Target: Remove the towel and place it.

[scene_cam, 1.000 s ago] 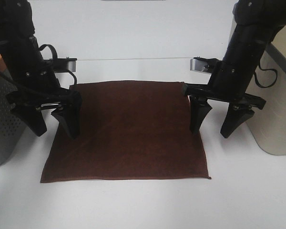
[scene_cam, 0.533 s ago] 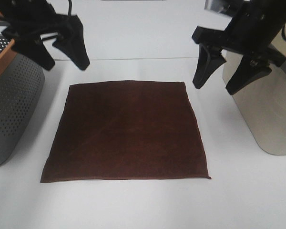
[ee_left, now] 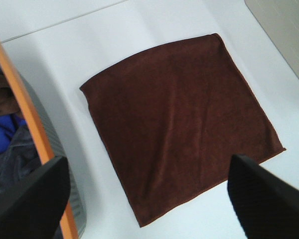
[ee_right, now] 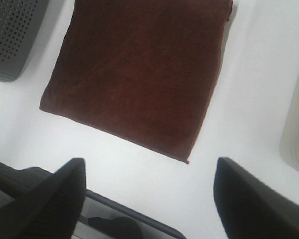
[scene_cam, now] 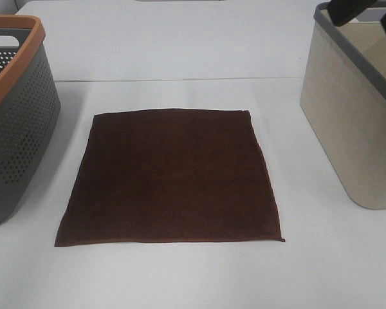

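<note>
the dark brown square soft cloth towel (scene_cam: 170, 177) lies flat on the white table (scene_cam: 180, 277), between two baskets, below both spread-fingered grippers, left gripper (ee_left: 144, 199) and right gripper (ee_right: 149, 194), neither clearly nearer.

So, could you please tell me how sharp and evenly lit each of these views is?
Exterior high: towel sharp, light even, soft shadows beside the baskets. Left wrist: towel fairly clear, near fingers blurred. Right wrist: softest of the three, table washed out, fingers out of focus.
</note>
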Action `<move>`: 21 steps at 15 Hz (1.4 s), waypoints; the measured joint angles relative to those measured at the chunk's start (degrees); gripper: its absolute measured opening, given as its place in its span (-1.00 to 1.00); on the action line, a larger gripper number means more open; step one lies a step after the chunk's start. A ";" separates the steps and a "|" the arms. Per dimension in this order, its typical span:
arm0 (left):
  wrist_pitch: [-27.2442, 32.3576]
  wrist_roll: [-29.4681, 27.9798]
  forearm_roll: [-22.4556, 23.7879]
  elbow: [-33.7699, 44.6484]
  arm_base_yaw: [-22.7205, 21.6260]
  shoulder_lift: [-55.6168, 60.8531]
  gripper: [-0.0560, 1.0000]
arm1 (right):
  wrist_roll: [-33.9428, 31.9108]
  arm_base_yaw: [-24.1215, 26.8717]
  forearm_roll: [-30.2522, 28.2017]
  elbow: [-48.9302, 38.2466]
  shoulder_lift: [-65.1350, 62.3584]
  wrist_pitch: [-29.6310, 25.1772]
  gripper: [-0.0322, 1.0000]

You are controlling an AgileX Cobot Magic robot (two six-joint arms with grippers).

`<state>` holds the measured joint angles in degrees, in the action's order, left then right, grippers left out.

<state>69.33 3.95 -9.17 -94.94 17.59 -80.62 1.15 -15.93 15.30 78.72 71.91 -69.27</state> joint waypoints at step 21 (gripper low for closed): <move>-8.48 4.35 3.32 66.12 0.00 63.94 0.65 | 0.23 0.00 -12.03 -49.85 -60.16 7.85 0.39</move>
<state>60.85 8.31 -5.84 -28.82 17.59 -16.67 1.38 -15.93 3.27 28.88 11.75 -61.42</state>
